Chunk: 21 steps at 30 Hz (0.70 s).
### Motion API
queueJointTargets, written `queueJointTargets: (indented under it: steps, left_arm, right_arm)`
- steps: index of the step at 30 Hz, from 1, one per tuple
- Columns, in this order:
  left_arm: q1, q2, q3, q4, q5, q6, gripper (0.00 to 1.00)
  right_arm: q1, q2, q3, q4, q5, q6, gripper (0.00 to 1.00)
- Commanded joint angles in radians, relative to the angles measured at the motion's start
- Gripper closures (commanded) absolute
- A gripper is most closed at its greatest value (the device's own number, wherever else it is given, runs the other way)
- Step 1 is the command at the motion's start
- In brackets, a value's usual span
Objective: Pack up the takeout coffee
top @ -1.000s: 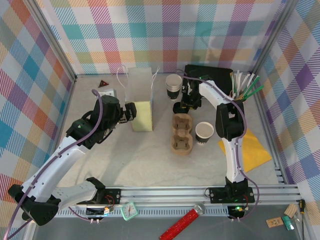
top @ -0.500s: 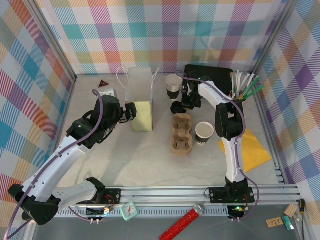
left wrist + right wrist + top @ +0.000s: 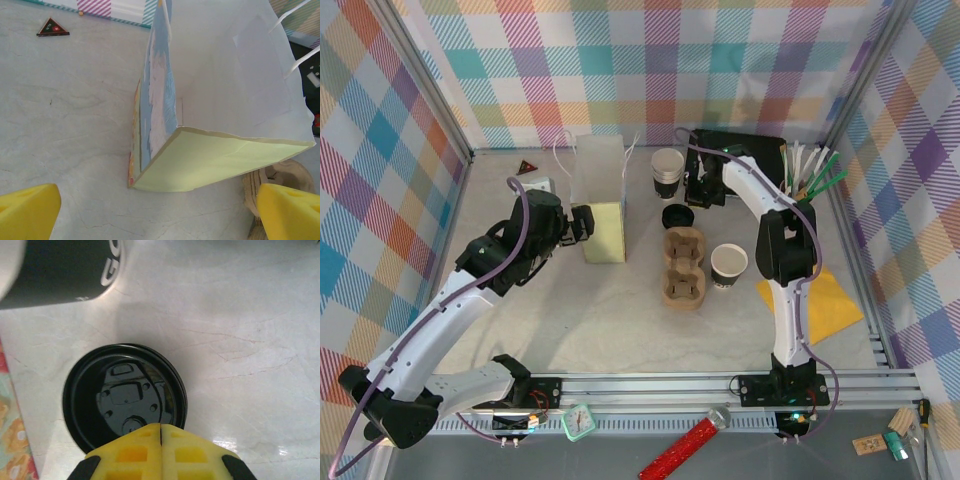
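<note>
Well, your right jaws are clenched empty over the black lid (left jaws released, facing the bag).

Covered and cut off
We cannot tell what sits under the black lid, its near rim covered by the right gripper; the dark cup runs off the top edge; the left gripper and the bottom edge cut off much of the cup carrier.

This looks like a robot lab. Bright checkered cloth walls hang on a metal frame around a pale tabletop. Two robot arms are bolted to a rail at its edge.
</note>
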Motion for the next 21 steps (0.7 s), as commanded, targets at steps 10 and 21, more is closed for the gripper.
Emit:
queueJointTargets:
  steps: [10,21]
  left_arm:
    - [-0.009,0.046,0.096,0.073,0.076,0.047,0.0]
    - [-0.009,0.149,0.217,0.108,0.101,0.1,0.0]
  right_arm:
    - [-0.027,-0.023,-0.037,0.0,-0.02,-0.013,0.66]
    - [-0.036,0.026,-0.043,0.035,-0.107,-0.001,0.59]
